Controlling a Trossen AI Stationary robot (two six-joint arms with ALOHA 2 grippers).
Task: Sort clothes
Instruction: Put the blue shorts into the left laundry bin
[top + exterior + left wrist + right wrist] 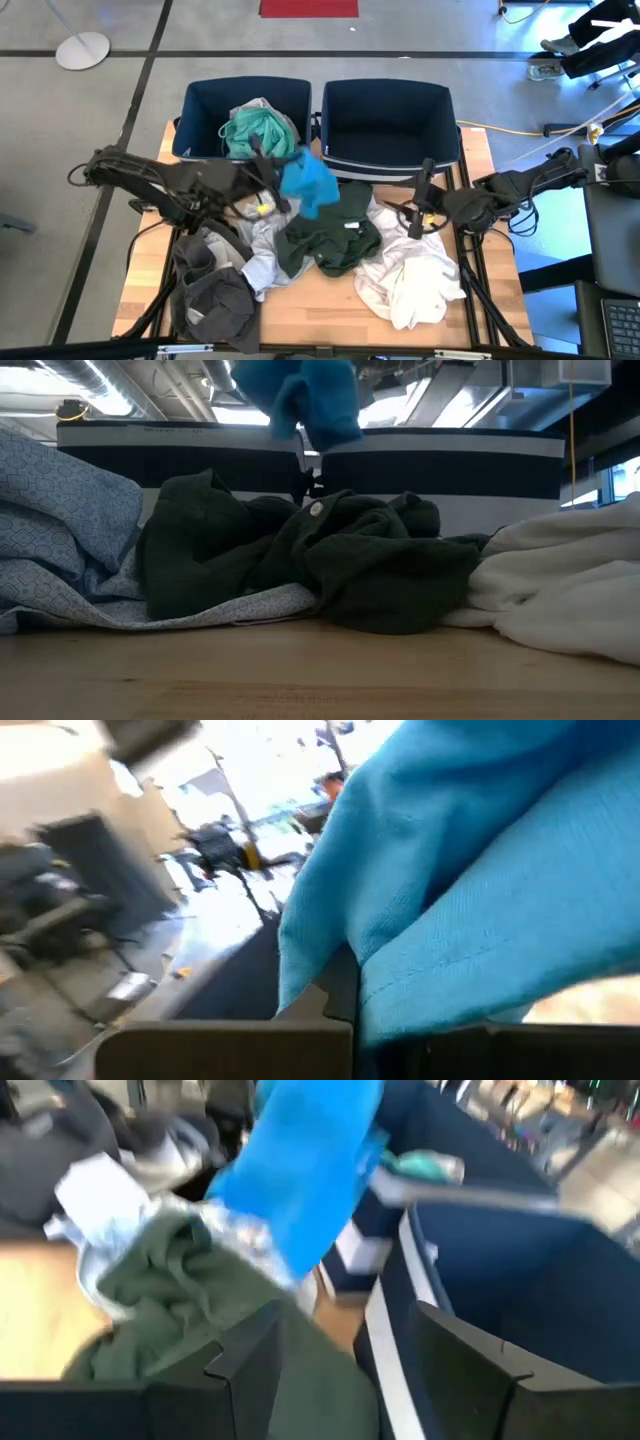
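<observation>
Left gripper (pixel 283 192) clenched on blue garment (pixel 308 183), lifted centre frame; grip itself hidden by cloth.
Right gripper (pixel 416 216) released, centre right. Clothes (pixel 330 240) cover wooden table (pixel 330 300); navy bins (pixel 385 120) above, grey floor beyond.

Blue garment (pixel 303 395) is running off the frame's top edge above the dark green garment (pixel 300 555); left gripper's fingertips are lying hidden behind it.

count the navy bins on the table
2, side by side along the table's far edge: the left bin holds a turquoise garment; the right bin looks empty.
</observation>
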